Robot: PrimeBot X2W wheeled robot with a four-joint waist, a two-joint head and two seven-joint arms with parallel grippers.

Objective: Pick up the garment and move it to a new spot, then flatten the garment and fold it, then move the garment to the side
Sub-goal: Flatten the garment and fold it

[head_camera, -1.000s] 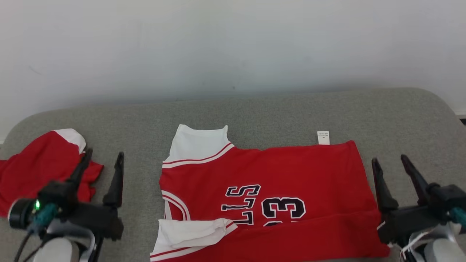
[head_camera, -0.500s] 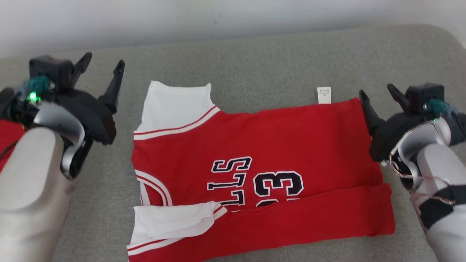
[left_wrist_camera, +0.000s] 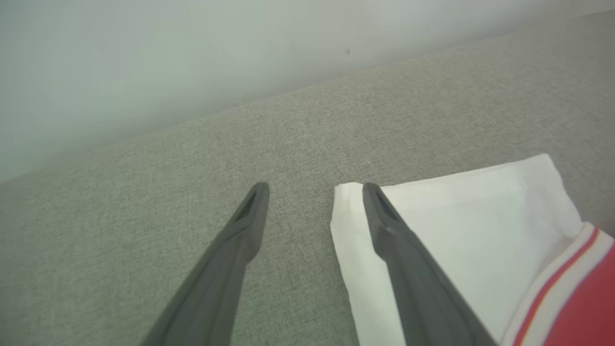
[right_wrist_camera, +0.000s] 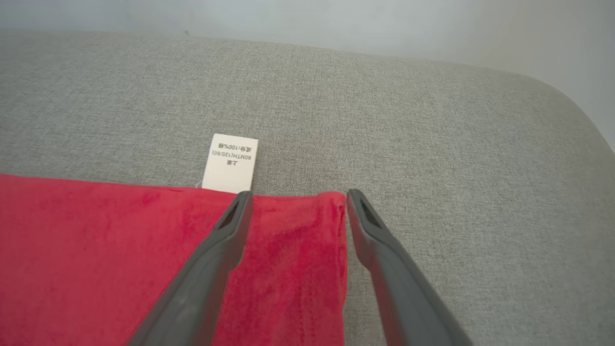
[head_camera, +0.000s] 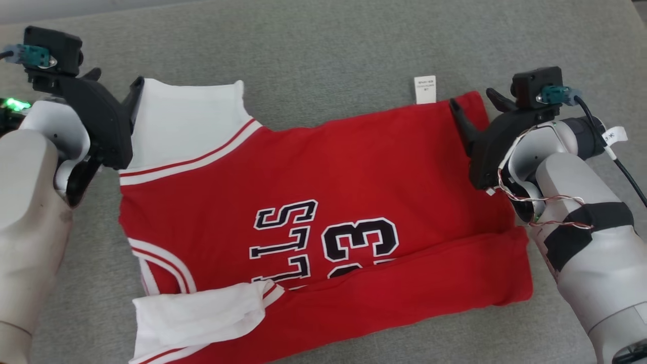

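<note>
While the red jersey point(head_camera: 328, 177) lies spread flat across the grey cushion point(head_camera: 328, 45), chest lettering point(head_camera: 323, 242) facing up, I've got a pincer at each far corner of it. A near strip point(head_camera: 404, 283) of red is lapped over the bottom of the lettering, and the near sleeve point(head_camera: 202, 313) sits bunched on top, so I'd say the first lengthwise fold is already in.

Left pincer point(left_wrist_camera: 315, 187): open. One finger hangs over the corner of the white far sleeve point(left_wrist_camera: 456, 226), the other over bare cushion. It straddles that edge and grips nothing.

Right pincer point(right_wrist_camera: 299, 193): open as well. Its fingers bracket the far hem corner, just beside the white care label point(right_wrist_camera: 230, 163) poking out onto the cushion. Whether either set of tips is touching cloth, I can't tell.

By my read, the pick-up, the move and the flattening are done, and the folding is partway. What's left: pinch these two far corners, bring the far edge toward me over the lettering, fold it down further, then carry the bundle off to the side.
</note>
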